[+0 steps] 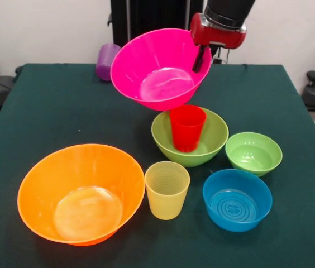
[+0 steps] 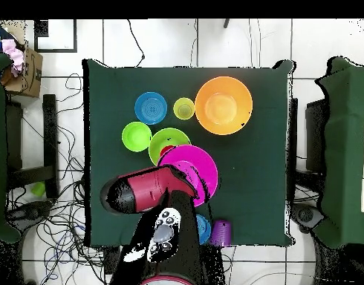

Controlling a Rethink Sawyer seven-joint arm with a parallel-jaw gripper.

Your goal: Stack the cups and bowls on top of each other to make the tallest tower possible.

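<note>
My gripper (image 1: 200, 58) is shut on the right rim of the hot pink bowl (image 1: 157, 67) and holds it tilted in the air, its opening facing the front. Just below it the bright red cup (image 1: 187, 127) stands upright inside the medium lime green bowl (image 1: 213, 139). The pink bowl's lower edge hangs just above the red cup. In the overhead view the pink bowl (image 2: 192, 165) overlaps the green bowl (image 2: 164, 142). The ribbed yellow cup (image 1: 167, 190), the large orange bowl (image 1: 79, 192), a small blue bowl (image 1: 237, 199) and the small green bowl (image 1: 253, 152) stand apart on the table. The pinkish-red cup is hidden.
The purple cup (image 1: 107, 61) lies at the table's far edge behind the pink bowl. A second blue bowl (image 2: 203, 228) shows partly under my arm (image 2: 148, 191) beside the purple cup (image 2: 221, 232). The table is covered with dark green cloth (image 1: 46, 111).
</note>
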